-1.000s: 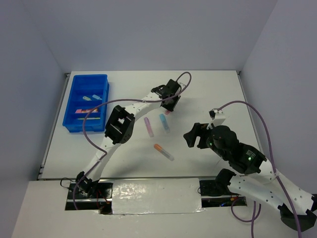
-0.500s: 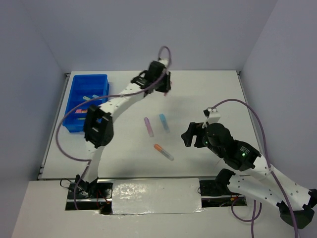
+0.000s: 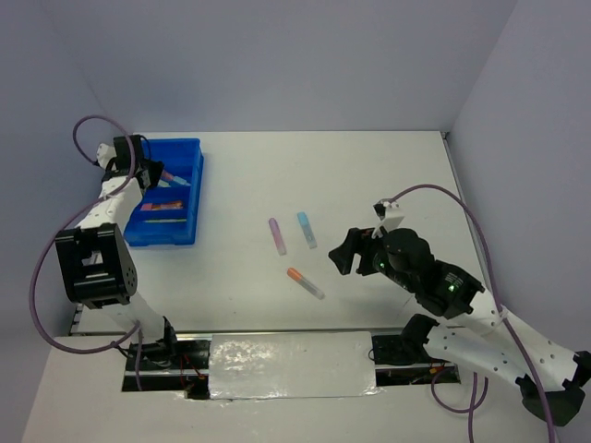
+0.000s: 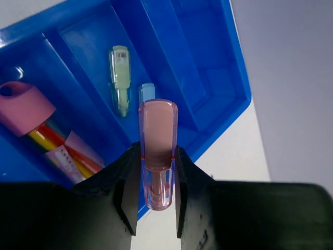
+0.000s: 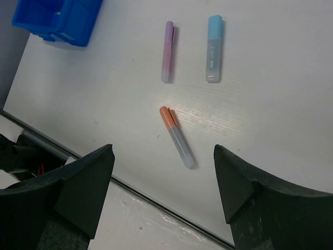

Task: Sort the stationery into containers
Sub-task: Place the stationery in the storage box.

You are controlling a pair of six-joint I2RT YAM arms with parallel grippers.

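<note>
Counting three markers lying loose on the tabletop at centre frame: one purple marker, one light blue marker, one orange-capped marker. One blue tray is sitting at upper left, holding one green marker among others. The left end effector is clamping one translucent brown-pink marker above the tray. The right end effector is hovering, jaws apart.

tray cropped, blue marker part hidden

The tray is bright blue, the marker inside it pale green. The brownish-pink marker has a clear end. On the white surface: a purple marker, a light-blue marker and an orange-capped marker with a greyish body.
</note>
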